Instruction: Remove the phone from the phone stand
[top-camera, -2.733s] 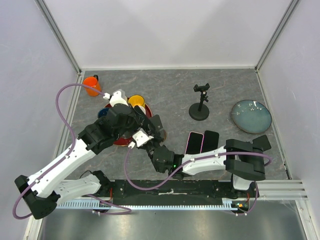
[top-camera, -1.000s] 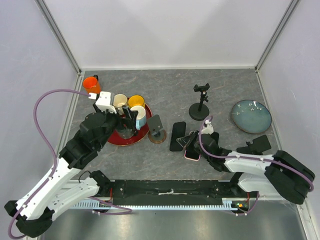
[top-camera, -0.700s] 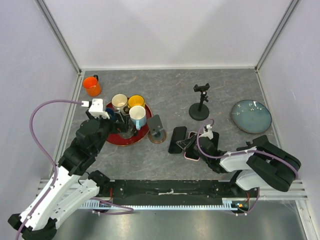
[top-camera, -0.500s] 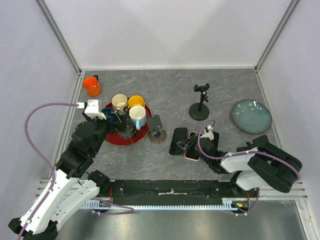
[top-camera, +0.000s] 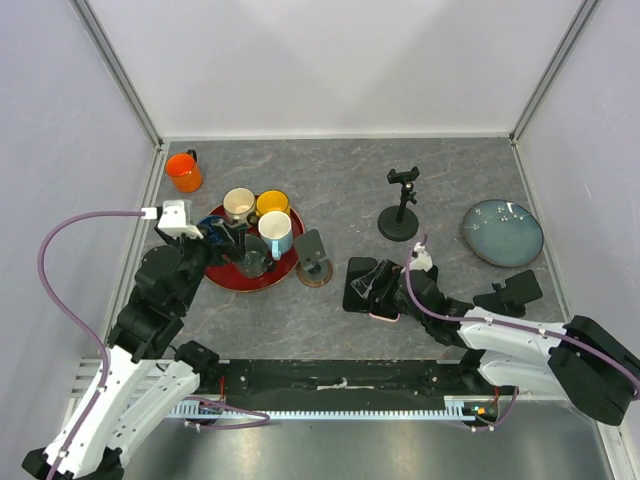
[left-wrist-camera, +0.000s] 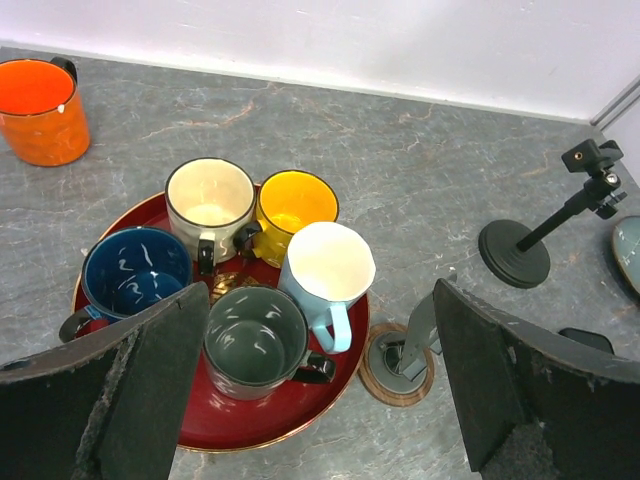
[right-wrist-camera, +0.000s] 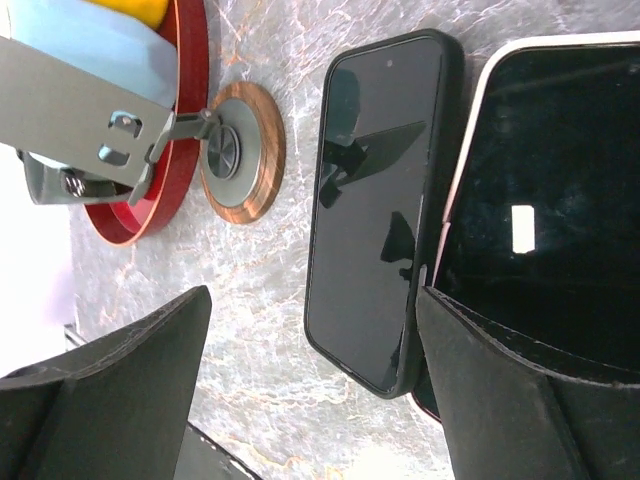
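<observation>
Bright, even light is thrown from above, and only short, soft shadows are cast on the table. The white walls are almost washed out. A small rectangular glare is seen on the pink-edged phone, and dim reflections on the black phone. The fingers at the wrist views' edges are rendered dark and slightly soft.

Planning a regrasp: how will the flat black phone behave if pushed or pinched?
The black phone looks rigid and glossy, so it probably slides rather than tips. Lying flat right beside the pink-edged phone, its edges likely offer little to pinch.
</observation>
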